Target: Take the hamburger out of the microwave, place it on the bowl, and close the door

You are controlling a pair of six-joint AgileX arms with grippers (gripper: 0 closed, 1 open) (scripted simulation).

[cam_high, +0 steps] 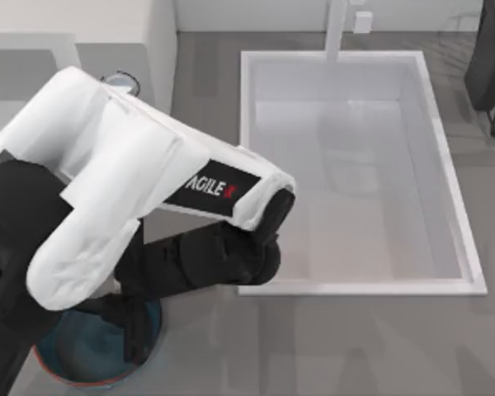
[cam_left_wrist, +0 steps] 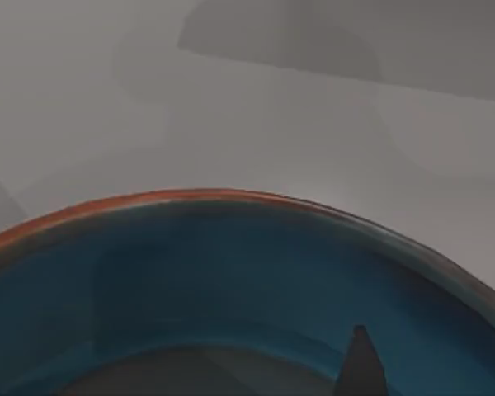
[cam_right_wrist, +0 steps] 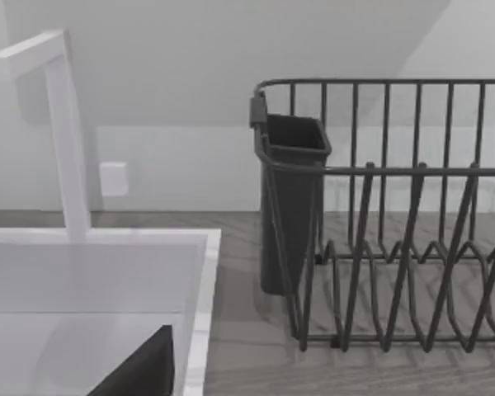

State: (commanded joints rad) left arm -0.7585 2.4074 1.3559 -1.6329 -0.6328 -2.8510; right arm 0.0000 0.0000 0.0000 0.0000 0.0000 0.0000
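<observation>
The teal-blue bowl (cam_high: pixel 82 359) with its reddish-brown rim sits at the table's front left, partly under my left arm. My left gripper (cam_high: pixel 137 330) hangs low over the bowl's right side. The left wrist view looks closely into the bowl (cam_left_wrist: pixel 231 264), at its blue inner wall and rim. The hamburger is hidden. The off-white microwave (cam_high: pixel 107 33) stands at the back left, and one silver-ringed knob (cam_high: pixel 120 81) peeks out beside my arm. The door is hidden behind my left arm. My right arm is parked at the right, its wrist camera facing the dish rack.
A large white sink basin (cam_high: pixel 355 173) with a tap (cam_high: pixel 337 29) takes up the middle and right of the table. A dark wire dish rack (cam_right_wrist: pixel 396 214) with a cutlery cup (cam_right_wrist: pixel 290 198) stands at the back right (cam_high: pixel 491 66). Grey counter runs along the front.
</observation>
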